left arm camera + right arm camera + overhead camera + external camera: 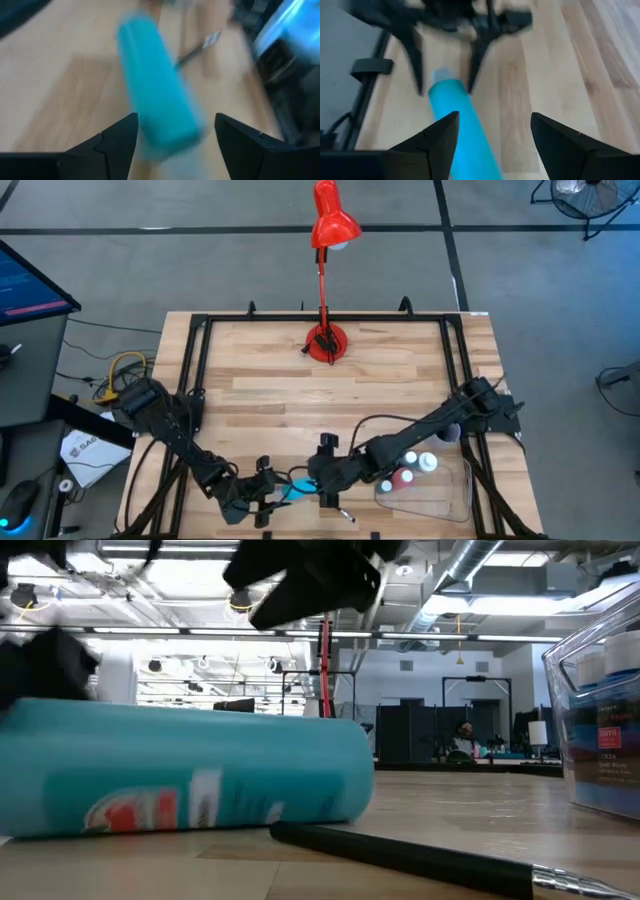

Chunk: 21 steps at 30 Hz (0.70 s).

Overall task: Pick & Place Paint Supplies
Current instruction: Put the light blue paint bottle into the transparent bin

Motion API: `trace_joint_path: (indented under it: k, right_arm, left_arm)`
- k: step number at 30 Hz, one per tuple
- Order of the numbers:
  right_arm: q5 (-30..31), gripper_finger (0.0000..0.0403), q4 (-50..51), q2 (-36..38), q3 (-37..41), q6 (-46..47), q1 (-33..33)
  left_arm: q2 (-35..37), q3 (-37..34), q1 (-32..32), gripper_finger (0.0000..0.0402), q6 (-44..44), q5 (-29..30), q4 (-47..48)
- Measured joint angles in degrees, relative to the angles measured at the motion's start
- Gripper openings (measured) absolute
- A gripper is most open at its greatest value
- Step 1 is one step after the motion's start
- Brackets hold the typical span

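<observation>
A teal paint tube (292,488) lies on its side on the wooden table near the front edge; the low view shows it close up (190,770). My left gripper (175,132) is open, level with the tube's left end, one finger on each side and a gap to each. My right gripper (492,132) is open and hovers above the tube's other end (465,145), clear of it. A thin dark paintbrush (420,860) lies flat on the table in front of the tube. White-capped bottles (420,463) stand in the clear tray (450,502).
The clear tray stands at the front right, close to my right arm. A red desk lamp (328,340) stands at the far middle. A black frame rail (200,370) runs around the table. Bare wood lies between the lamp and the grippers.
</observation>
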<state>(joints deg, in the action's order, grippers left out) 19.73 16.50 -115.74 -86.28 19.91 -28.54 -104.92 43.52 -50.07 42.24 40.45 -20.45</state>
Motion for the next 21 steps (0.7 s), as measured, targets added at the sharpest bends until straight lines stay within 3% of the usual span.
trace_joint_path:
  k: [7, 21]
  right_arm:
    - [0.27, 0.0238, -1.98, -2.56, 0.16, -4.9, -2.27]
    - [-2.48, 0.0238, 0.4, -9.13, -0.04, -9.6, -1.71]
  left_arm:
    - [-4.05, -0.19, 0.2, 0.0237, 0.55, 0.85, -2.35]
    - [-4.27, -0.19, 4.03, 0.0237, -2.46, 3.52, -1.95]
